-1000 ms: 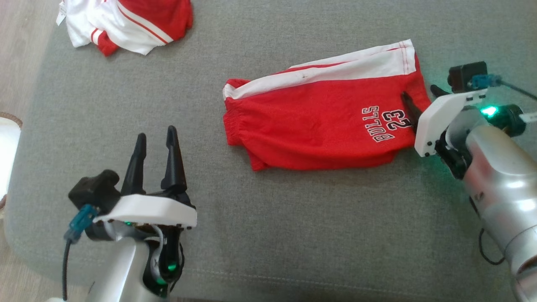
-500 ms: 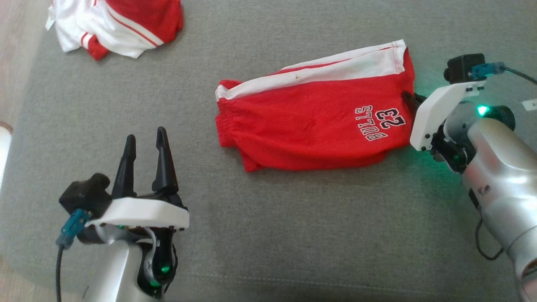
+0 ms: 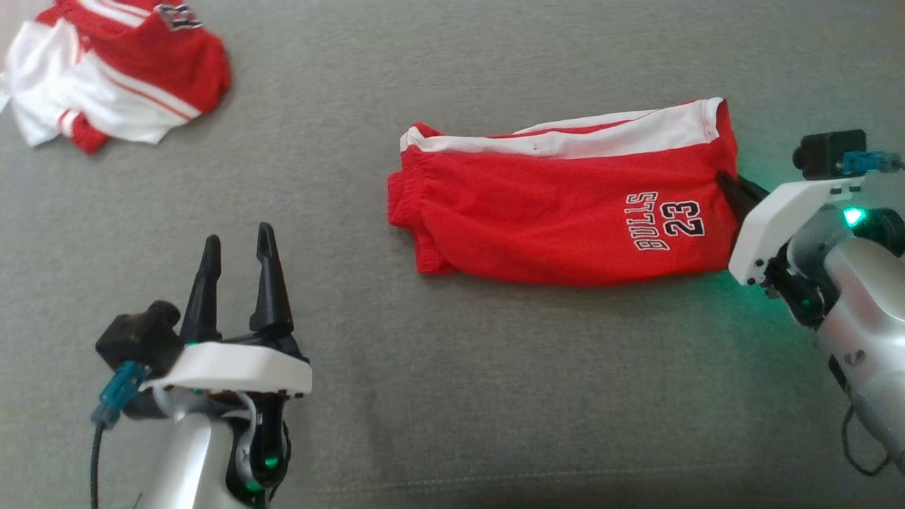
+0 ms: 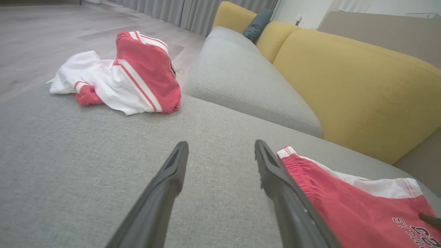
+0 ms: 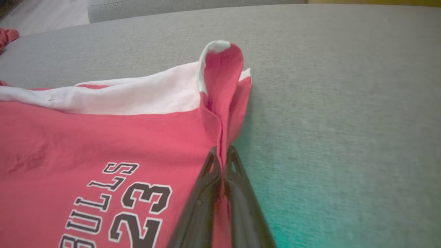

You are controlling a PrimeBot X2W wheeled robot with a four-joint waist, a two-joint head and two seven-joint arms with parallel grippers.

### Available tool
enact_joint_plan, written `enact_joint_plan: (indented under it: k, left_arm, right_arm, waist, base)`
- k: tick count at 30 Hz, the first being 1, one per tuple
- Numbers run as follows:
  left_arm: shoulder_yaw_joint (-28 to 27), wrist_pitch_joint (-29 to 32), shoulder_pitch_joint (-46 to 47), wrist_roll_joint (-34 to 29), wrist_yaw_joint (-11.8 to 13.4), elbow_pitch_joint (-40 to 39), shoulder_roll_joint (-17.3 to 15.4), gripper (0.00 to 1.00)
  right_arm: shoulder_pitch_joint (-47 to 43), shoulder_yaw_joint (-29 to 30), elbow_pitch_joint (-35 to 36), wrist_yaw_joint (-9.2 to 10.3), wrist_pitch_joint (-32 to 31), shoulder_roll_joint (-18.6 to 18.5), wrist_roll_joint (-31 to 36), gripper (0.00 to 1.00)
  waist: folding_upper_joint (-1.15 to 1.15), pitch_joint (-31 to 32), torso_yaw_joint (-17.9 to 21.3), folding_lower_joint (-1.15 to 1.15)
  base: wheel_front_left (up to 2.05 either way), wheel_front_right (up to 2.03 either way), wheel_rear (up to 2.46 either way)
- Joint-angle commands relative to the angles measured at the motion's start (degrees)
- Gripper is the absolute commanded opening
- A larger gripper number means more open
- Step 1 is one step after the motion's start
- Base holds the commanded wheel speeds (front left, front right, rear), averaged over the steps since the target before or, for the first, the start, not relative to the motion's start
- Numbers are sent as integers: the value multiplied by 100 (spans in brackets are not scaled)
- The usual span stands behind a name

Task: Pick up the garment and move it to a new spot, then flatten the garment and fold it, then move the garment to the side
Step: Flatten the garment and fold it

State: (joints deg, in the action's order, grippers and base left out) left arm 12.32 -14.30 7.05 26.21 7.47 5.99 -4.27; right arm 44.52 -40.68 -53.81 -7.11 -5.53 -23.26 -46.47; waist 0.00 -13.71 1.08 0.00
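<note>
The right gripper, which straddled the shorts' hem a second ago, has shut on it. The right wrist view shows red cloth pinched between both fingers, with a fold standing up past the tips; the head view shows just a dark finger at the hem. The shorts lie flat on the grey cushion, right of centre. The left gripper hovers wide open and empty, well apart from them.

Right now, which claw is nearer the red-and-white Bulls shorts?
Right. The right gripper grips the red-and-white Bulls shorts by the hem; the left gripper stands open, apart from their waistband.
</note>
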Motion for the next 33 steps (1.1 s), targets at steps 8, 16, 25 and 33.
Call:
enact_joint_plan:
  k: [8,16,25,33]
  left_arm:
    - [-188,-70,174,-157,-38,-137,-65,100]
    - [-248,-70,138,-150,-68,-68,-22,100]
    - [-256,-70,-26,-105,-89,-66,54,100]
    - [-235,-70,-32,-82,-123,-85,97,100]
  right_arm:
    - [-66,128,6,-37,345,-60,-48,0]
    - [37,100,329,-37,688,216,69,0]
    - [-169,-105,1525,-37,572,788,-10,0]
    - [-370,-132,1588,-37,326,1425,-27,0]
  waist:
    - [0,1,225,0]
    - [0,206,-16,0]
    - [0,455,-402,0]
    - [0,417,-722,0]
  base:
    - [0,0,0]
    - [0,0,0]
    - [0,0,0]
    - [0,0,0]
